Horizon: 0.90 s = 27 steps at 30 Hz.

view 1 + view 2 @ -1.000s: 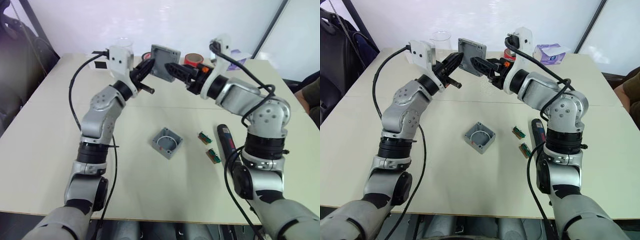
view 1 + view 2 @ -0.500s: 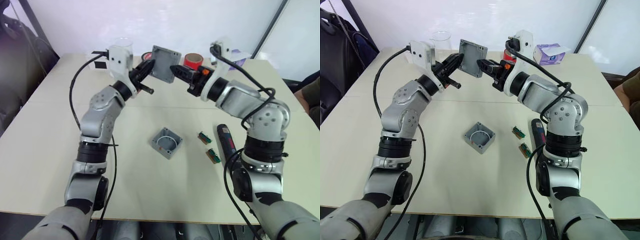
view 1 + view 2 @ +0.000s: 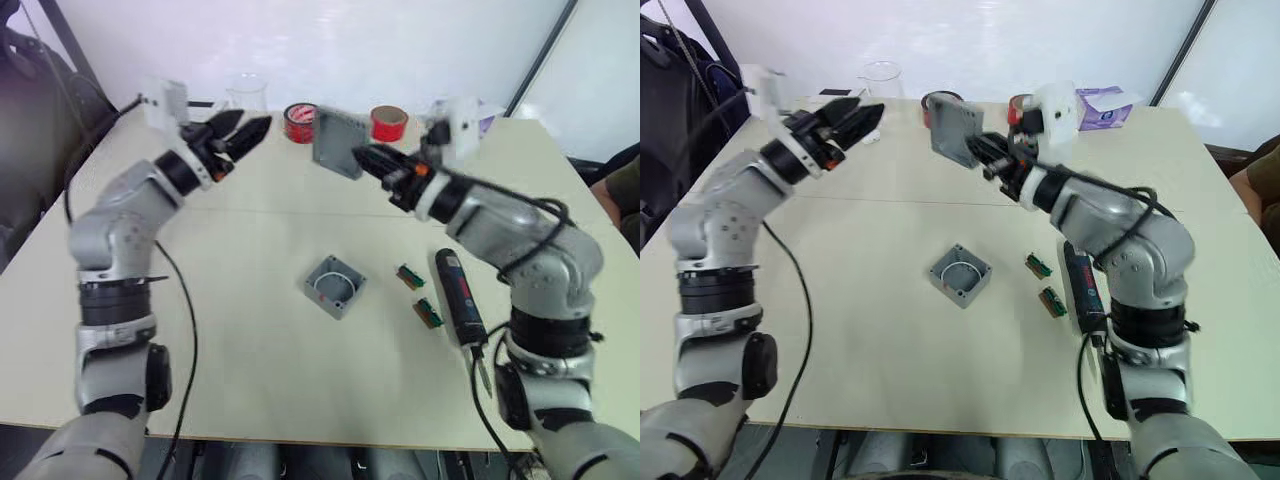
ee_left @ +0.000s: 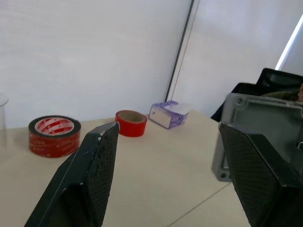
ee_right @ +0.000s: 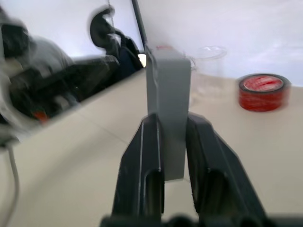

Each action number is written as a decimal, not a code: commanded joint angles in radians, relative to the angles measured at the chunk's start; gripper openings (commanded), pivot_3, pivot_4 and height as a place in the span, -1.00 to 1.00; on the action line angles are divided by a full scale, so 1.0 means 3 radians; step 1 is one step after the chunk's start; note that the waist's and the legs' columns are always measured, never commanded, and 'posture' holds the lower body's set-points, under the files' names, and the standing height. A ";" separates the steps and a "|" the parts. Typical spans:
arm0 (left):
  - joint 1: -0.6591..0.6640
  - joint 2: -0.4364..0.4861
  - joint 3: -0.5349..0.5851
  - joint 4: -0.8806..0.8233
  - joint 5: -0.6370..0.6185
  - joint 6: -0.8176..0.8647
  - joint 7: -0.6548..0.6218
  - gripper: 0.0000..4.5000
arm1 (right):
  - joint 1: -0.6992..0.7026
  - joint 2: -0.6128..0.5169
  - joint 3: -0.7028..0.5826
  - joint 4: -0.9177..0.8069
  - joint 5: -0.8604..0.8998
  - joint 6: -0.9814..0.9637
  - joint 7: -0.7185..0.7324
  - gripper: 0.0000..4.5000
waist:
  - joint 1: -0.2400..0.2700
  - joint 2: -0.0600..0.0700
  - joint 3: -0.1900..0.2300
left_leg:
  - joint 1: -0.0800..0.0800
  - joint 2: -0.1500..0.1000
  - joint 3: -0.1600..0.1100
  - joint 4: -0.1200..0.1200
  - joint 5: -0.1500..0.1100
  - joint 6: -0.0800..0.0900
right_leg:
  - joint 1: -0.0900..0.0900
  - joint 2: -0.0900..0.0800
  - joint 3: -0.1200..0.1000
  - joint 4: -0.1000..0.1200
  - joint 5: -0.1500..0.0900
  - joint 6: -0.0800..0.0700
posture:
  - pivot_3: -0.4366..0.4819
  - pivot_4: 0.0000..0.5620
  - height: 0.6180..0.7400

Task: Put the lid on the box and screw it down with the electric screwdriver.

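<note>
The lid (image 3: 333, 144), a shallow grey square cover, hangs on edge above the far middle of the table with my right gripper (image 3: 360, 157) shut on its rim. In the right wrist view the lid (image 5: 167, 118) is pinched between both black fingers (image 5: 147, 156). My left gripper (image 3: 254, 120) stands open and empty to the lid's left, well apart from it. The box (image 3: 334, 286), open side up with a white loop inside, rests at the table's centre. To its right lies the black electric screwdriver (image 3: 458, 296), flat on the table.
Two small green pieces (image 3: 408, 275) (image 3: 429, 312) lie between box and screwdriver. Two red tape rolls (image 3: 300, 122) (image 3: 388, 123), a clear beaker (image 3: 246, 94) and a purple tissue pack (image 3: 1100, 106) stand along the far edge. A dark chair sits beyond the table's left corner.
My left gripper has opened, let go of the lid and swung away to the left. The right gripper has closed on the lid and now holds it alone, carrying it slightly lower.
</note>
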 commanded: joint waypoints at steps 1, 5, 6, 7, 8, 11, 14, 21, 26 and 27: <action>0.0125 0.0182 -0.0154 -0.0105 0.0113 0.0103 -0.0124 -0.15 | 0.0429 -0.0471 0.0649 -0.0510 -0.1133 -0.0950 0.0250 -0.94 | -0.0011 0.0000 0.0000 | 0.0002 0.0000 0.0000 -0.0002 0.0000 0.0000 | 0.0003 0.0000 0.0000 -0.0006 0.0000 0.0000 | -0.05 -0.47 1.00; 0.0184 0.0212 -0.0271 -0.0210 0.0087 0.0209 -0.0210 -0.85 | 0.1037 -0.0862 0.1103 -0.0559 -0.2490 -0.2059 0.0100 -0.94 | -0.0007 -0.0002 0.0001 | 0.0003 -0.0001 0.0003 -0.0008 0.0004 -0.0008 | 0.0002 0.0003 0.0000 -0.0010 0.0000 0.0001 | -0.05 -0.47 1.00; 0.0190 0.0191 -0.0322 -0.0239 0.0096 0.0217 -0.0236 -0.96 | 0.1135 -0.0938 0.1212 -0.0516 -0.2855 -0.2291 0.0041 -0.94 | -0.0007 -0.0003 0.0002 | 0.0003 -0.0001 0.0005 -0.0008 0.0006 -0.0010 | 0.0002 0.0003 0.0000 -0.0010 0.0000 0.0001 | -0.05 -0.47 1.00; 0.0194 0.0177 -0.0357 -0.0258 0.0110 0.0217 -0.0254 -0.96 | 0.1197 -0.0959 0.1260 -0.0477 -0.3081 -0.2441 0.0003 -0.94 | -0.0006 -0.0004 0.0002 | 0.0003 -0.0001 0.0005 -0.0008 0.0007 -0.0012 | 0.0002 0.0003 0.0000 -0.0011 0.0000 0.0001 | -0.05 -0.47 1.00; 0.0198 0.0163 -0.0416 -0.0274 0.0128 0.0227 -0.0284 -0.96 | 0.1238 -0.0963 0.1304 -0.0430 -0.3305 -0.2588 -0.0042 -0.94 | -0.0006 -0.0004 0.0002 | 0.0003 -0.0001 0.0006 -0.0008 0.0010 -0.0017 | 0.0002 0.0003 0.0000 -0.0011 0.0000 0.0001 | -0.05 -0.47 1.00; 0.0209 0.0170 -0.0599 -0.0348 0.0130 0.0326 -0.0418 -0.96 | 0.1331 -0.0903 0.1362 -0.0302 -0.3794 -0.2878 -0.0121 -0.94 | -0.0006 -0.0004 0.0002 | 0.0005 -0.0002 0.0005 -0.0008 0.0022 -0.0039 | 0.0003 0.0003 0.0000 -0.0012 -0.0001 0.0000 | -0.05 -0.47 1.00; 0.0233 0.0265 -0.0978 -0.0489 0.0230 0.0328 -0.0744 -0.96 | 0.1415 -0.0816 0.1394 -0.0135 -0.4152 -0.3158 -0.0191 -0.94 | -0.0004 -0.0004 0.0002 | 0.0005 -0.0001 0.0004 -0.0009 0.0023 -0.0041 | 0.0004 0.0006 0.0000 -0.0011 -0.0001 0.0000 | -0.05 -0.47 1.00; 0.0193 0.0291 -0.1309 -0.0405 0.0446 0.0200 -0.1081 -0.96 | 0.1475 -0.0557 0.1283 0.0193 -0.4549 -0.3322 -0.0138 -0.94 | -0.0001 -0.0004 0.0002 | 0.0006 -0.0001 0.0004 -0.0009 0.0023 -0.0039 | 0.0005 0.0007 0.0000 -0.0011 -0.0002 -0.0003 | -0.05 -0.47 1.00; 0.0265 0.0409 -0.1515 -0.0353 0.0723 -0.0038 -0.1295 -0.96 | 0.1517 -0.0480 0.1221 0.0258 -0.4683 -0.3433 -0.0144 -0.94 | -0.0001 -0.0004 0.0002 | 0.0006 -0.0001 0.0003 -0.0009 0.0021 -0.0035 | 0.0005 0.0008 0.0000 -0.0010 -0.0002 -0.0002 | -0.05 -0.47 1.00; 0.0275 0.0413 -0.1544 -0.0314 0.0786 -0.0078 -0.1300 -0.96 | 0.1530 -0.0473 0.1203 0.0262 -0.4702 -0.3451 -0.0142 -0.94 | -0.0001 -0.0004 0.0002 | 0.0006 -0.0001 0.0003 -0.0009 0.0020 -0.0033 | 0.0005 0.0008 0.0000 -0.0010 -0.0002 -0.0003 | -0.05 -0.47 1.00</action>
